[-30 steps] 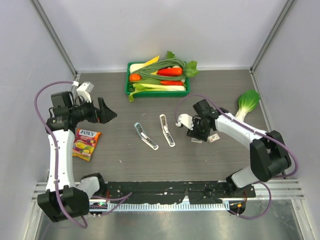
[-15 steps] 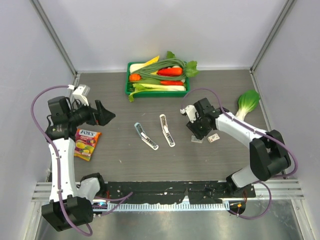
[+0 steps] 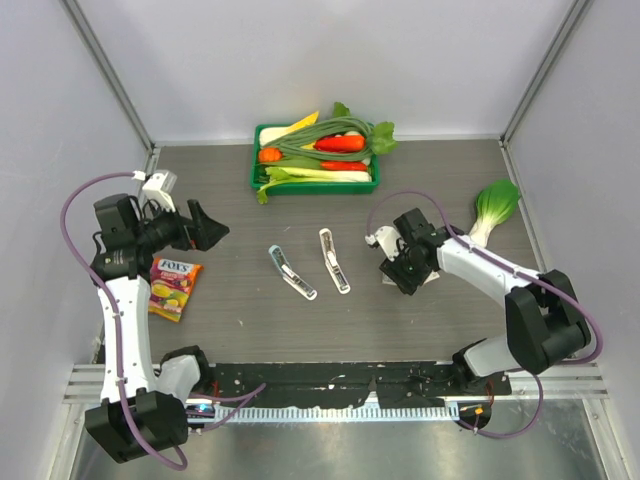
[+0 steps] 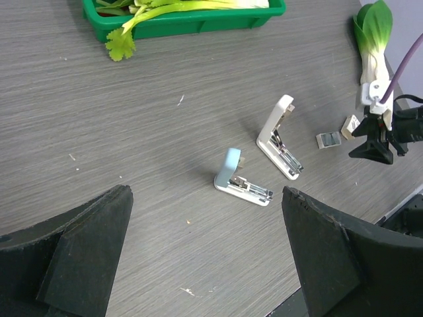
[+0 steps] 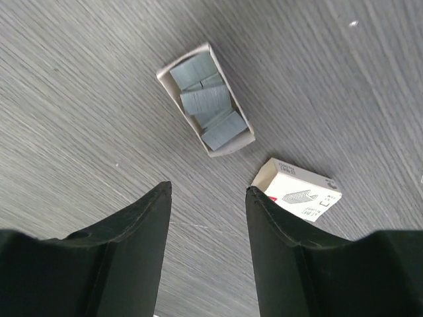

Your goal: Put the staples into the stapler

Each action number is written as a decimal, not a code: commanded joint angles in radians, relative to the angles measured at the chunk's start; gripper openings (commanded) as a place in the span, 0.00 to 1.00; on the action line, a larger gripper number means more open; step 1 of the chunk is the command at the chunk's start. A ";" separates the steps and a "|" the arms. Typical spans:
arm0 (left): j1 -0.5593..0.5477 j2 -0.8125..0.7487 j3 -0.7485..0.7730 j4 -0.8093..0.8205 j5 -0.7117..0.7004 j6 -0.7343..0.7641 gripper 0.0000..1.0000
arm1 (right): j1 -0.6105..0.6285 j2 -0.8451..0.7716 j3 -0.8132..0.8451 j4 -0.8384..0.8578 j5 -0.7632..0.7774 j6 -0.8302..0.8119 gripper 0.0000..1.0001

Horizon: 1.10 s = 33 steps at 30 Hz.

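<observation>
Right gripper [image 5: 207, 191] hung low over the table [image 3: 240, 320], fingers [image 5: 112, 257] parted to a middling gap, nothing between them. Just beyond the fingertips lay 1 open cardboard tray [image 5: 232, 147] holding the staples [image 5: 201, 99] — grey strips lying loosely at slightly different angles. The printed staple box [image 5: 299, 193] sat near the tray, not touching it.

2 staplers lay hinged open on the table: the white stapler [image 3: 334, 261] nearer the right gripper, the blue stapler [image 3: 291, 272] on the white one's far side.

Left gripper [image 3: 212, 228] was raised over the table's left part, jaws spread wide, empty. A candy bag [image 3: 173, 287] lay near the left arm; a green vegetable crate [image 3: 256, 160] stood at the far edge.
</observation>
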 commanded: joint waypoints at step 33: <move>0.056 -0.037 -0.034 0.072 0.076 -0.029 1.00 | 0.037 0.016 -0.016 0.193 0.230 -0.055 0.55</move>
